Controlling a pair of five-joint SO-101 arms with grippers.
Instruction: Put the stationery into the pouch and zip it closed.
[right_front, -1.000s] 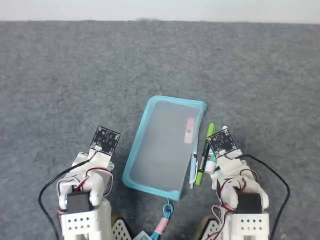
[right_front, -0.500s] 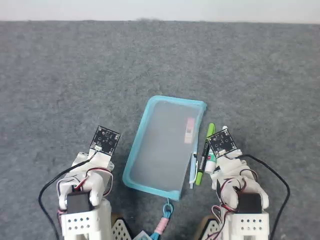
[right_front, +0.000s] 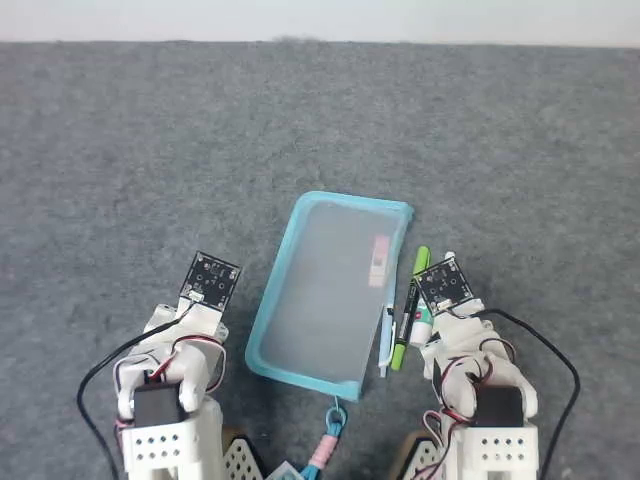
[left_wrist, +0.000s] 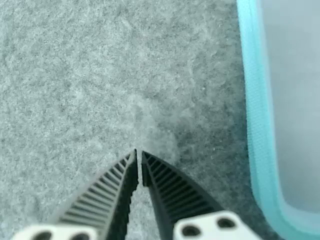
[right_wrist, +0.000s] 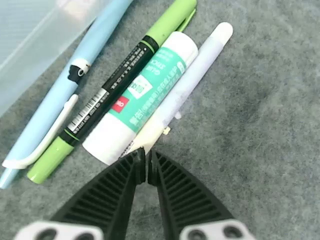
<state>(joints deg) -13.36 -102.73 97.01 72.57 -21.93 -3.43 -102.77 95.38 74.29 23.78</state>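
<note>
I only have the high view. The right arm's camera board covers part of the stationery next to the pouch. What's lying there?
Observer: Right wrist view shows four pieces side by side: a light blue pen, a green marker, a glue stick and a slim white stick.
Operator: Is the right tool holding any?
Observer: No. The right tool is shut and empty, with its tips by the near ends of the glue stick and white stick.
Operator: Left tool?
Observer: The left tool is also shut and empty, over the grey mat beside the pouch, apart from its teal edge.
</note>
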